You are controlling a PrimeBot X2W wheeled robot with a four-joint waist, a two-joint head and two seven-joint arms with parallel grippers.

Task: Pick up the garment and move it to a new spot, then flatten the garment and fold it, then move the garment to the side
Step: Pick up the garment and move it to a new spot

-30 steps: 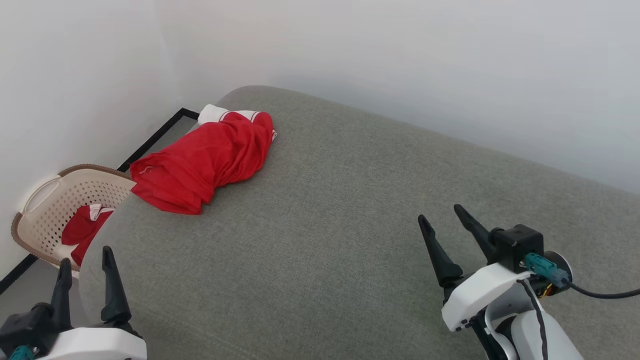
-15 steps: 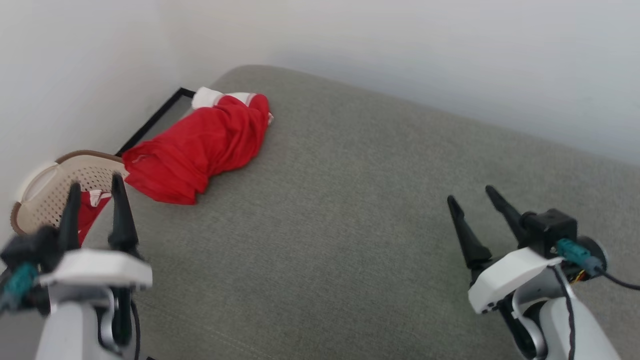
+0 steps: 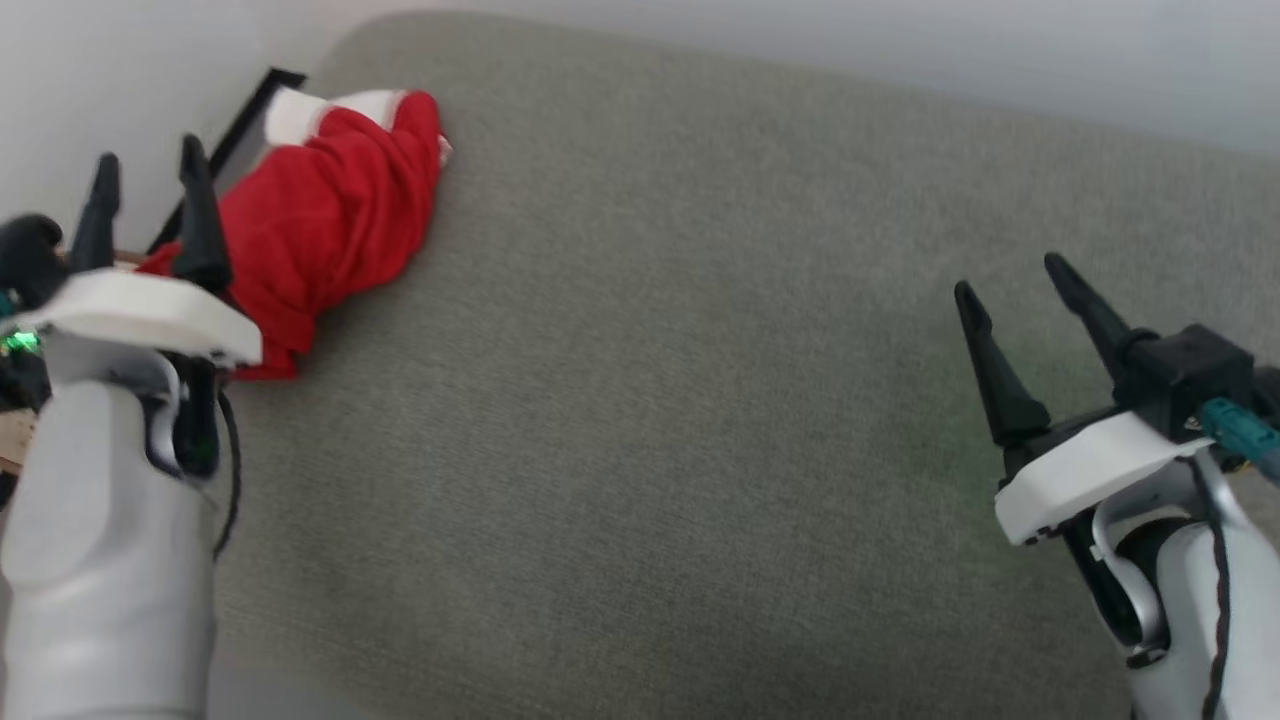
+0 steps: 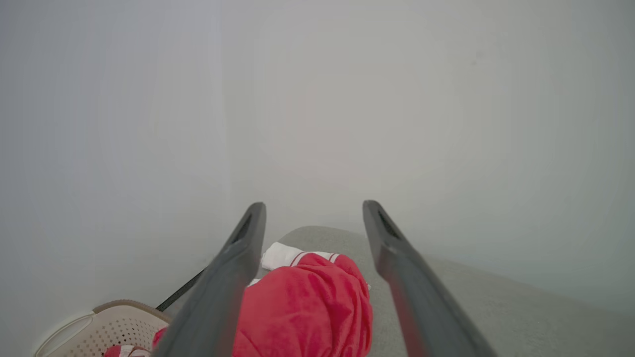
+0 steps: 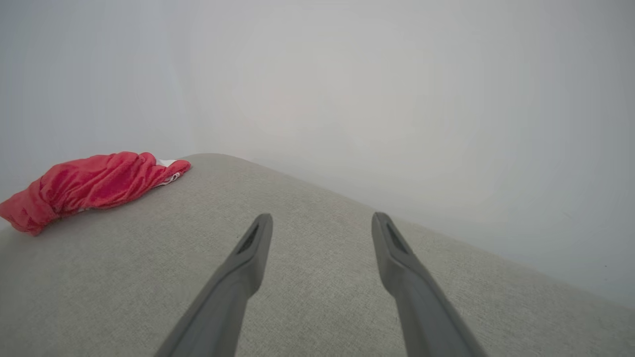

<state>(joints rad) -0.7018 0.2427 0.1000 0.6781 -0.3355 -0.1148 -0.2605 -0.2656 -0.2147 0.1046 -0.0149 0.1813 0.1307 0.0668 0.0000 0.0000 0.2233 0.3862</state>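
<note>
The garment [image 3: 320, 210], a bright red shirt with a white sleeve end, lies bunched at the far left corner of the grey cushion [image 3: 650, 400]. My left gripper [image 3: 145, 170] hovers open just in front of its near end, fingers pointing toward it. In the left wrist view the garment [image 4: 307, 312] shows between and below the open fingers [image 4: 238, 253]. My right gripper [image 3: 1010, 280] stands open over the cushion's right side, far from the shirt. From the right wrist the garment [image 5: 89, 186] lies at far left.
A cream perforated basket [image 4: 99, 329] holding more red cloth stands on the floor left of the cushion. White walls close in behind and to the left. A black strip [image 3: 225, 150] runs along the floor by the wall.
The head camera has tilted down and shifted. My left arm has risen and reached forward, up to the garment's near end. The right gripper has moved to the right. Both stay open.
</note>
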